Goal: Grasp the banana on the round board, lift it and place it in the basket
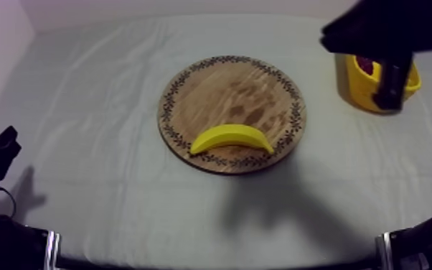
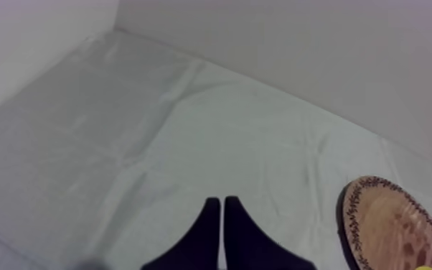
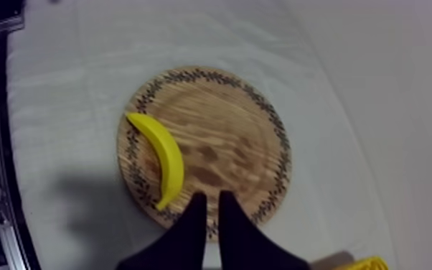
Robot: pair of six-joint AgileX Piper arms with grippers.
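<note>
Lying flat on the wooden board [image 1: 232, 93], the banana [image 1: 231, 137] occupies the board's 6 o'clock part in the top view, just inside the patterned rim. It runs crosswise from 9 to 3 o'clock, its curve arching toward the board's centre. Nothing touches it. The board sits in the middle of the worktop [image 1: 118, 179].

The yellow basket [image 1: 362, 93] stands at about 3 o'clock from the board, apart from it, toward the worktop's far right. A small red fruit [image 1: 364, 64] shows inside it, partly hidden by the right arm [image 1: 391, 29], which comes in from 1 o'clock above the basket. The right fingers [image 1: 391, 86] hang well above the height of the basket's rim, not touching it. In the right wrist view these fingers [image 3: 190, 226] lie close together as a narrow wedge, holding nothing and pointing toward the board [image 3: 219, 122]. The banana [image 3: 160, 158] lies along the rim beyond them, and a corner of the basket [image 3: 366, 263] shows just beside them.

The left fingers [image 1: 0, 147] sit low at the worktop's 8 o'clock edge, well apart from the board. In the left wrist view they [image 2: 210, 226] are pressed together in a narrow wedge, empty, over bare grey-white cloth [image 2: 154, 143], with part of the board's rim [image 2: 387, 230] off to one side.
</note>
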